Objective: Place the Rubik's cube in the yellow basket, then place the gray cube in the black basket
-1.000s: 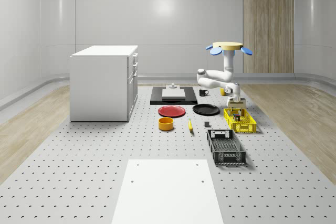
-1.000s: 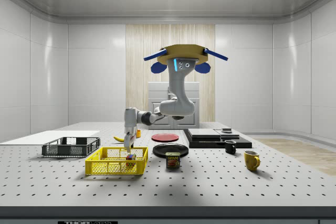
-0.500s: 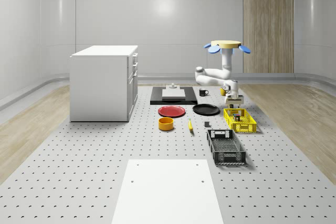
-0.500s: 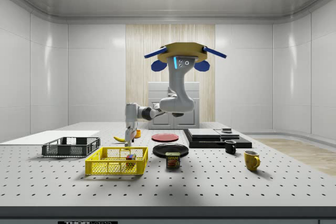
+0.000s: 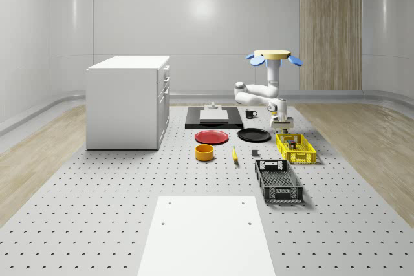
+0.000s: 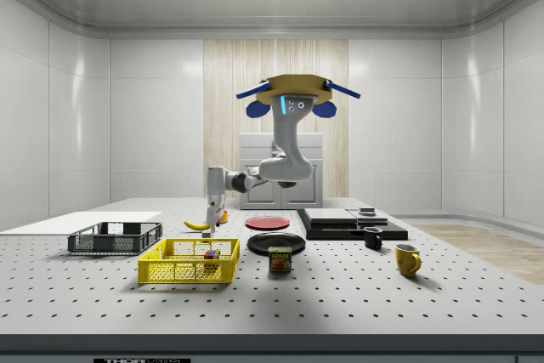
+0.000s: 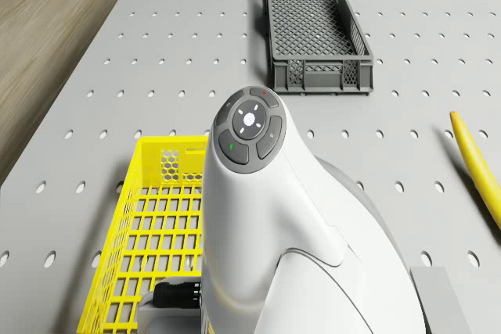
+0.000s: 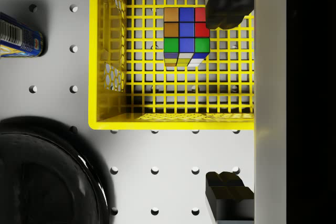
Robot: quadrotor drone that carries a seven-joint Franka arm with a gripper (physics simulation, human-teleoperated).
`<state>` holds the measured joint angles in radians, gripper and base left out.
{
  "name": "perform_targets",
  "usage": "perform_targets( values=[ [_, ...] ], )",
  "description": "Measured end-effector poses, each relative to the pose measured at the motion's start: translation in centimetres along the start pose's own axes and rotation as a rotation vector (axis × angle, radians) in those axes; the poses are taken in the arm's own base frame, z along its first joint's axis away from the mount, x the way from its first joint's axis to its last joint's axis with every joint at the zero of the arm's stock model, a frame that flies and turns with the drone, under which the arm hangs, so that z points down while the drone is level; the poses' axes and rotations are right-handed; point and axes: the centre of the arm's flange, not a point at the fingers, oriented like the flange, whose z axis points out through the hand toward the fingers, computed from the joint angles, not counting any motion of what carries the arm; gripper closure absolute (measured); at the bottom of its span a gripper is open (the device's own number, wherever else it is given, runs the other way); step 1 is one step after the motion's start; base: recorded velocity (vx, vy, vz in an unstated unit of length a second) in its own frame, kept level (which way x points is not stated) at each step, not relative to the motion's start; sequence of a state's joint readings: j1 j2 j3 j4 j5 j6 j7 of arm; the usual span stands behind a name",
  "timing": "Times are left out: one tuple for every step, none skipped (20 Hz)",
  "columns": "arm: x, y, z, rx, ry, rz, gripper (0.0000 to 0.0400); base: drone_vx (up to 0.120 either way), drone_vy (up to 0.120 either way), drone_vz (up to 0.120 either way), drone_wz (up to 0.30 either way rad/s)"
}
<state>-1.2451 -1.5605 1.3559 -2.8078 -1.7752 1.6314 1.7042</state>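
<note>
Rubik's cube sits on the mesh floor of the yellow basket, touched by nothing. Above the basket's end nearest the black plate, the gripper hangs with its fingers spread wide and empty. The drone hovers over the table.

Simulated lab: perforated bench, plain white walls.
</note>
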Motion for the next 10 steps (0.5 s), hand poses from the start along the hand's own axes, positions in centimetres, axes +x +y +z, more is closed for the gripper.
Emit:
perform_targets(
  values=[
    [0.00, 0.00, 0.00, 0.000, 0.000, 0.000, 0.0000, 0.000, -0.120, 0.000, 0.000],
    [0.00, 0.00, 0.00, 0.000, 0.000, 0.000, 0.0000, 0.000, -0.120, 0.000, 0.000],
    [0.00, 0.00, -0.01, 0.000, 0.000, 0.000, 0.0000, 0.000, -0.120, 0.000, 0.000],
    [0.00, 0.00, -0.01, 0.000, 0.000, 0.000, 0.0000, 0.000, -0.120, 0.000, 0.000],
    [0.00, 0.00, -0.01, 0.000, 0.000, 0.000, 0.0000, 0.000, -0.120, 0.000, 0.000],
    [0.00, 0.00, -0.01, 0.000, 0.000, 0.000, 0.0000, 0.000, -0.120, 0.000, 0.000],
    [0.00, 0.00, -0.01, 0.000, 0.000, 0.000, 0.0000, 0.000, -0.120, 0.000, 0.000],
    [0.00, 0.00, -0.01, 0.000, 0.000, 0.000, 0.0000, 0.000, -0.120, 0.000, 0.000],
    [0.00, 0.00, -0.01, 0.000, 0.000, 0.000, 0.0000, 0.000, -0.120, 0.000, 0.000],
    [0.00, 0.00, -0.01, 0.000, 0.000, 0.000, 0.0000, 0.000, -0.120, 0.000, 0.000]
  ],
)
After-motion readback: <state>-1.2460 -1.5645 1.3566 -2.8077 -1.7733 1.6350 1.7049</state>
